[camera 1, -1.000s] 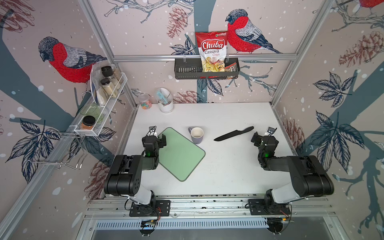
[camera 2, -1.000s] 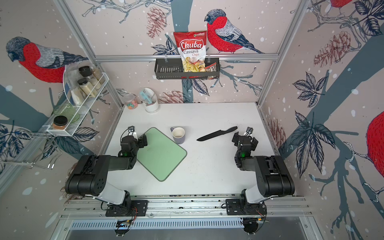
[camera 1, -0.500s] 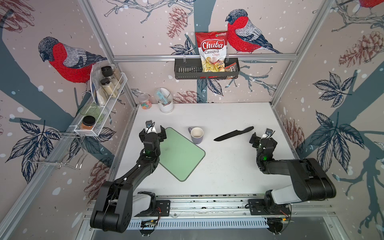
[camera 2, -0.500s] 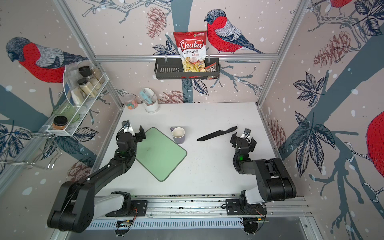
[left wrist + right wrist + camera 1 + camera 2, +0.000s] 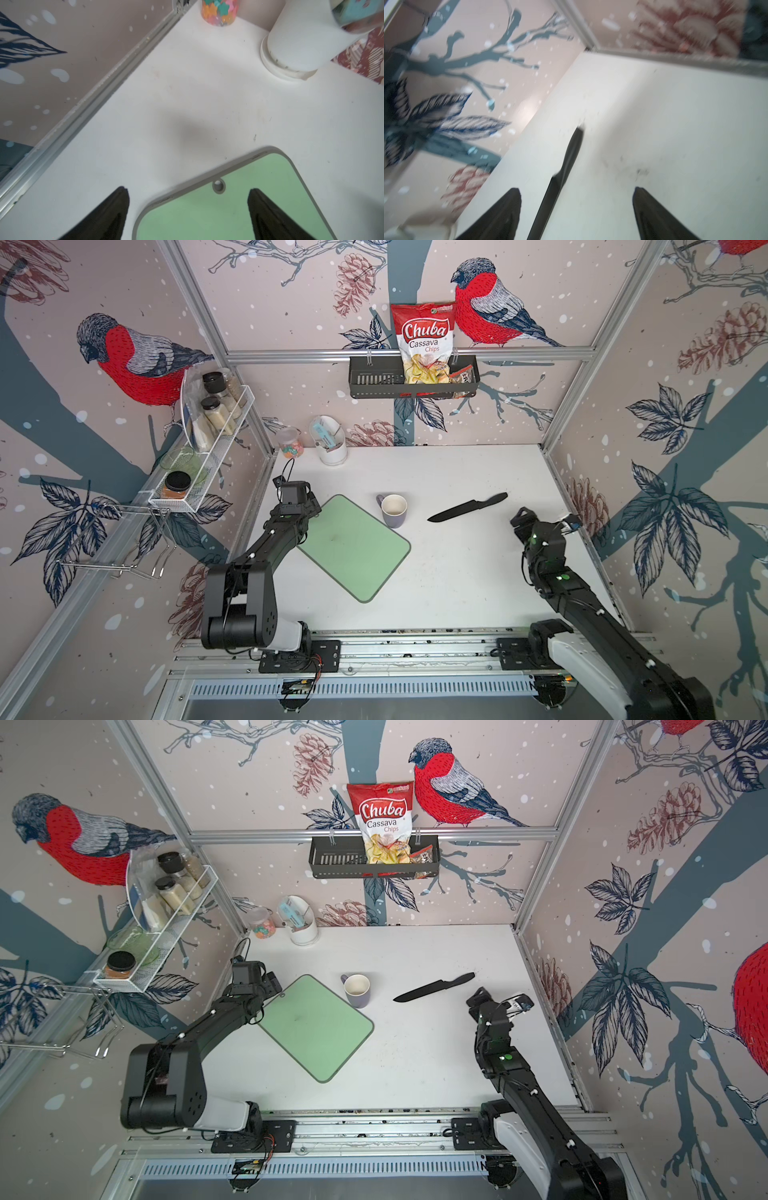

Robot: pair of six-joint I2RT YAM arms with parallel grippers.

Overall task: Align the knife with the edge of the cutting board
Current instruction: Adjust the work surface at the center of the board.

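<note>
Knife [image 5: 467, 507]: untouched, just ahead of right gripper [image 5: 577, 207]
Board [image 5: 353, 547]: under left gripper [image 5: 188, 207]
Jaws: both apart, empty
Left: everything

Purple mug [image 5: 394, 510] on white table [image 5: 457, 572], candy jar [image 5: 290, 442], white holder [image 5: 332, 448], chips bag [image 5: 427, 344] in black basket [image 5: 374, 383]

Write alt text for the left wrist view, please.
An open left claw hangs over the holed short end of a pale-green board, holding nothing. Beyond lies white table, with a jar of coloured sweets and a white holder at the far edge by the wall.
</note>
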